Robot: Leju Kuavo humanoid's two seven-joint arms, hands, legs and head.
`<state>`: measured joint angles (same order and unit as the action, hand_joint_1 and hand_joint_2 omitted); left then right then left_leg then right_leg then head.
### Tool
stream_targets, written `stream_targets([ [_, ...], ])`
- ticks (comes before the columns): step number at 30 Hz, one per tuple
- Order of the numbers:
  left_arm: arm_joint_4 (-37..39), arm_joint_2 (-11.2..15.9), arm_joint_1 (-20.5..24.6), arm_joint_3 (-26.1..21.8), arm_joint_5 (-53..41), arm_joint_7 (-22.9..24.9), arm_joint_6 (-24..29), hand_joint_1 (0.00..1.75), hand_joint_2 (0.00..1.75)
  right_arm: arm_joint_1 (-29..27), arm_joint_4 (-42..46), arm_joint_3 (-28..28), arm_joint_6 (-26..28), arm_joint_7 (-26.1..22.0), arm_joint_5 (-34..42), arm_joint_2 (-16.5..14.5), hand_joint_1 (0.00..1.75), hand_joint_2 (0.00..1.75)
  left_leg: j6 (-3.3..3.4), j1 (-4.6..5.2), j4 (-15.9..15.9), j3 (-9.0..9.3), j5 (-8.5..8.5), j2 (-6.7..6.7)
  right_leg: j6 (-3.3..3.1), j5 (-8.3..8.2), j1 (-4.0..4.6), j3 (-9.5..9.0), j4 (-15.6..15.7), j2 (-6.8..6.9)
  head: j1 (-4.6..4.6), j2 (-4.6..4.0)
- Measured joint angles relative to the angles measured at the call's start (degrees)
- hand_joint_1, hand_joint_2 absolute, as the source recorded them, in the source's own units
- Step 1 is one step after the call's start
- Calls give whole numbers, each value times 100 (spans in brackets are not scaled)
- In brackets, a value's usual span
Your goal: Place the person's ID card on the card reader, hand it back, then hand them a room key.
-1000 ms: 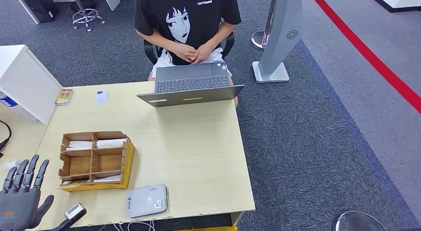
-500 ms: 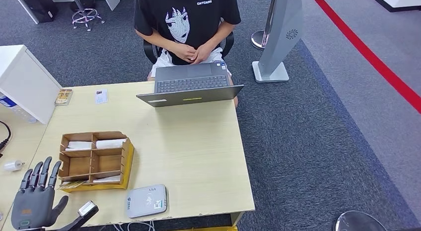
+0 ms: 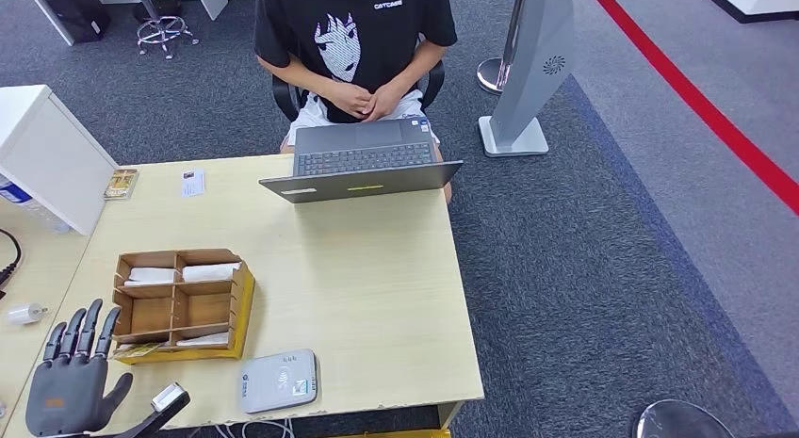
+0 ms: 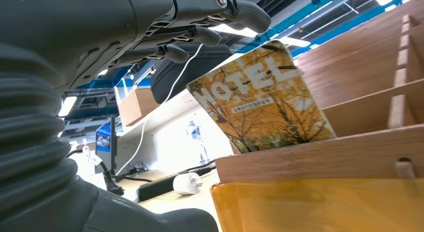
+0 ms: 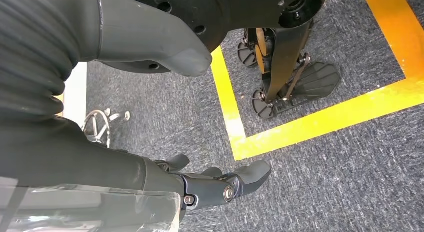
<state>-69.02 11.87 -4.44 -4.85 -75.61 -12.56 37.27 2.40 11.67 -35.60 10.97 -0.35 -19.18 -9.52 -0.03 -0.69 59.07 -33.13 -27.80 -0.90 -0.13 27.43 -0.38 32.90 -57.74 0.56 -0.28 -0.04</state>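
The left robot hand (image 3: 73, 386) is seen at the near left corner of the desk (image 3: 377, 297), palm down, its fingers (image 3: 83, 332) spread apart and stretched forward, with nothing held in it. It is positioned just beside the near left corner of a wooden divided tray (image 3: 179, 301), which sits on a yellow base. In the left wrist view a hotel room key card (image 4: 260, 100), printed with autumn trees and the word HOTEL, is seen standing tilted in a near compartment of the tray, its upper part rising above the wooden wall; the extended fingers are near it but apart from it. White cards are seen lying in the far compartments of the tray. A grey card reader (image 3: 279, 381) lies at the near edge of the desk, beside the tray. A small ID card (image 3: 193, 182) lies at the far left of the desk, well apart from the reader. An open laptop (image 3: 363, 162) stands at the far edge before a seated person (image 3: 353, 42), whose hands are clasped in the lap. The right robot hand (image 5: 215, 182) is seen hanging over grey carpet with yellow lines, its fingers loosely extended and empty.
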Motion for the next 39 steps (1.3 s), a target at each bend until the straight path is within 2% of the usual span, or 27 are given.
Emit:
stream_targets([
  [21,-4,-20,8,104,-30,-1,0,0,175,0,0,-7,17,0,-8,0,0,175,0,0,0,0,0,0,0,0,0,1,0,-1,-1,0],
  [25,-4,-20,9,107,-28,2,-2,175,175,0,0,-8,17,0,-12,1,0,175,0,0,0,0,0,0,0,0,0,1,0,-1,0,0],
  [39,-9,-12,49,107,105,2,23,175,175,0,0,-11,-47,0,-80,1,0,175,0,0,0,0,0,0,0,0,0,0,0,-1,1,0],
])
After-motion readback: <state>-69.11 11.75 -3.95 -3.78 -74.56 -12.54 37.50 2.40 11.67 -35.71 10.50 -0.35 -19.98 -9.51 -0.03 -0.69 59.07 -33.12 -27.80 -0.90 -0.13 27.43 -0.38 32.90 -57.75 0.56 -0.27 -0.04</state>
